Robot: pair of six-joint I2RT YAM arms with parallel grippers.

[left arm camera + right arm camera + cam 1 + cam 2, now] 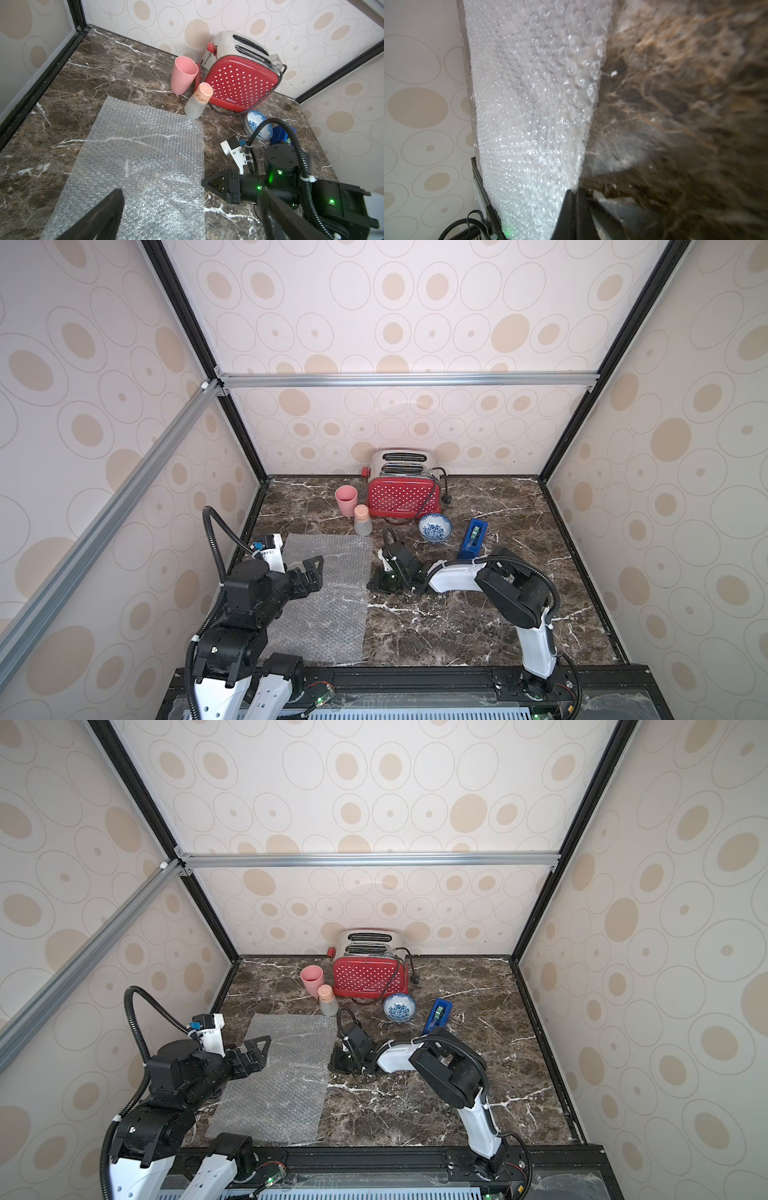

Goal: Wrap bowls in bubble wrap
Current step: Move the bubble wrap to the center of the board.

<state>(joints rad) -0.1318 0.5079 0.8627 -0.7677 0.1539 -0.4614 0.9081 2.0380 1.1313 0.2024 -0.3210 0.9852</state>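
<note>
Wrapping has not begun. The bowl [434, 527] stands bare on the desk [457, 635] at 12 o'clock from centre, apart from the bubble wrap sheet [332, 614], which lies flat at 9 o'clock.

- Right gripper [205, 184]: low at the sheet's 3 o'clock edge, fingers closed, apparently pinching that edge.
- Left gripper [311, 576]: poised above the sheet, fingers fully spread, empty.

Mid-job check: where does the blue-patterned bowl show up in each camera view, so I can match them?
Top view: bowl right of centre, just in front of the red toaster.
Top view: bowl near centre, same spot by the toaster.
Left wrist: bowl beside the toaster, partly behind a black cable.
Right wrist: not in it.
Shared landmark: the bubble wrap, seen in all four.
</note>
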